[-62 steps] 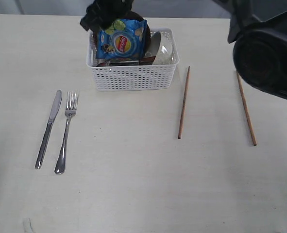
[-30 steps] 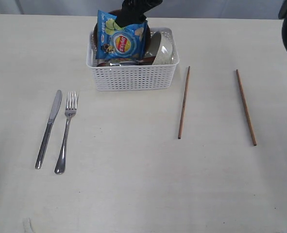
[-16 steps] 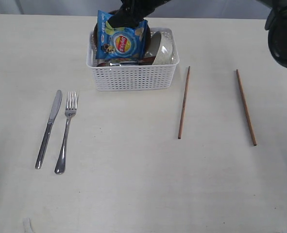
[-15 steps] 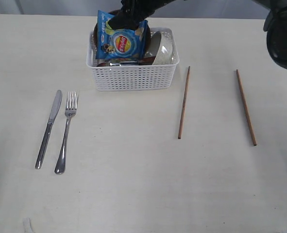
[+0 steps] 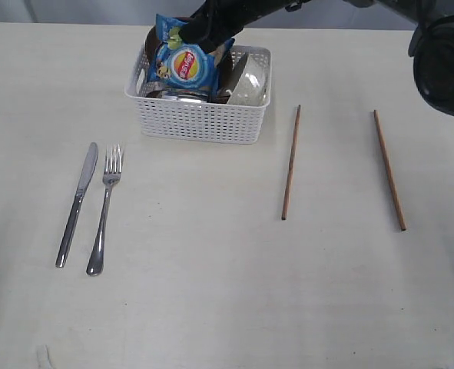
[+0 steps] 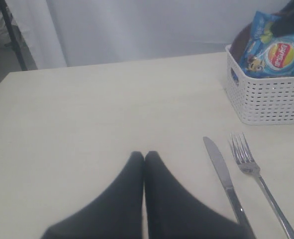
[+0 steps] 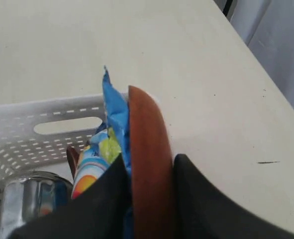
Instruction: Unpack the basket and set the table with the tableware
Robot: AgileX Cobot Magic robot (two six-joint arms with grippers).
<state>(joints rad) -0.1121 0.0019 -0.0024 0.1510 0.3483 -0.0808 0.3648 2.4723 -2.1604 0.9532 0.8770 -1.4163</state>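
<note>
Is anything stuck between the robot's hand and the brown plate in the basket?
Yes. The blue chip bag is squeezed against the brown plate, between it and one side of the right end effector. Both stand on edge in the basket. Lifting the plate may drag the bag along.

Left hand (image 6: 145,156): smooth black tapered fingers (image 6: 169,199)
</note>
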